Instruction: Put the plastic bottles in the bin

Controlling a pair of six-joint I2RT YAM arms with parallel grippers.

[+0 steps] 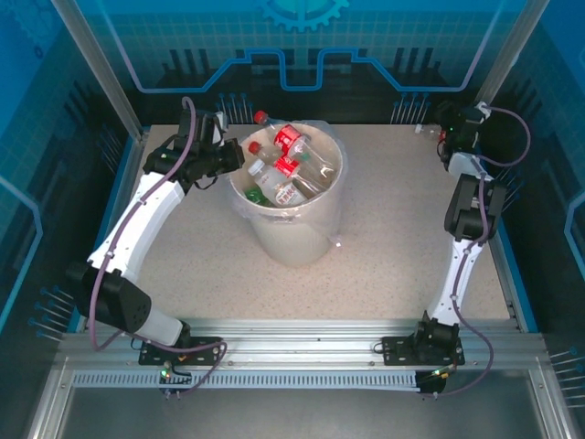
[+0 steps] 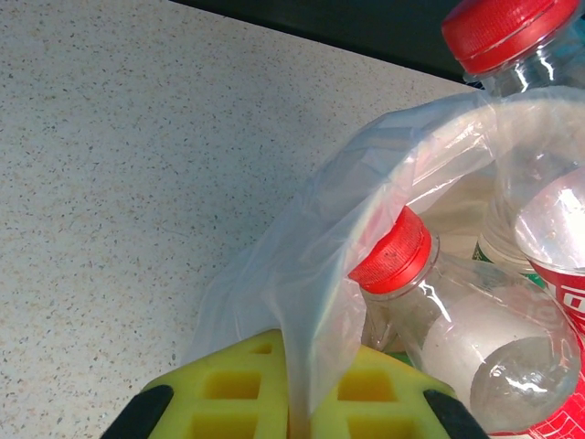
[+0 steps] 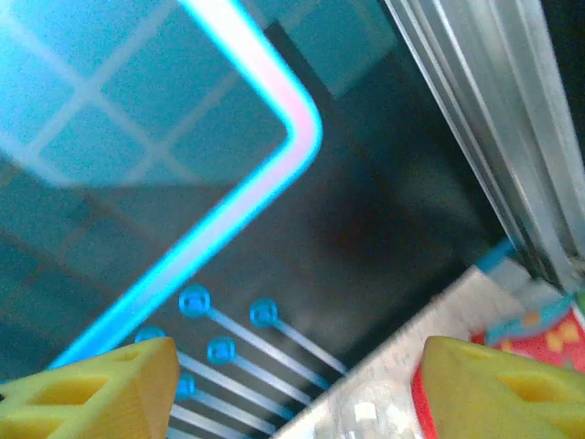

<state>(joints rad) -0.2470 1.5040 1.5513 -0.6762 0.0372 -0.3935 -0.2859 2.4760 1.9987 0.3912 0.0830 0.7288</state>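
Observation:
The cream-white bin (image 1: 294, 229) stands at the table's middle back, holding several clear bottles (image 1: 291, 157) with red caps and labels and one green. My left gripper (image 1: 232, 157) is at the bin's left rim; in the left wrist view its yellow pads (image 2: 238, 393) are shut on the clear bag liner (image 2: 306, 274), next to a red-capped bottle (image 2: 430, 302) inside. My right gripper (image 1: 446, 135) hovers open at the far right corner beside a clear bottle (image 1: 425, 130) lying there. In the right wrist view that bottle (image 3: 366, 416) and its red label (image 3: 539, 343) lie low between the spread fingers.
Blue enclosure walls (image 1: 302, 46) and aluminium posts (image 3: 494, 119) close in the back corner right behind the right gripper. Speckled tabletop (image 1: 393, 247) lies open between the bin and the right arm and in front of the bin.

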